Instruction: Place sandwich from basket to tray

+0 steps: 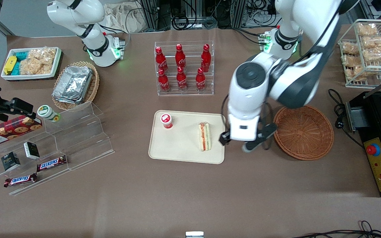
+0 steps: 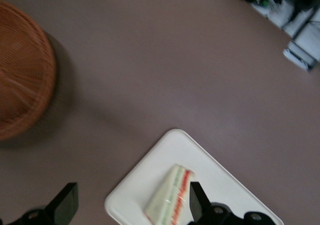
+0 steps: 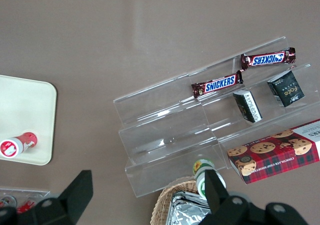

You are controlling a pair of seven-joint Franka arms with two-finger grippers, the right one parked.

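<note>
Landmark for this entry: the tray [image 1: 180, 150], cream-beige, flat, low-rimmed, with rounded corners.

- Sandwich [image 1: 204, 136]: lying on the tray, near the tray edge that faces the basket, with its red-orange and green filling showing along the upward cut edge. Nothing grips it. My wrist camera also shows it [image 2: 170, 197] resting on the tray [image 2: 165, 155].
- Red-capped bottle [image 1: 166, 120]: on the same tray, at the tray end toward the parked arm, well apart from the sandwich.
- Basket [image 1: 303, 132]: round, reddish-brown wicker, standing on the table off the tray toward my working end; I see nothing in it.
- My gripper [image 1: 243, 141]: above the bare table between the tray and the basket, just off the tray's edge nearest the sandwich. My fingers [image 2: 197, 201] are spread wide and hold nothing.
- Clear rack with six red cola bottles [image 1: 184, 67]: farther from the front camera than the tray.
- Acrylic step shelf [image 1: 61, 142]: off the tray toward the parked arm's end, carrying two Snickers bars [image 1: 51, 163] and small dark boxes.
</note>
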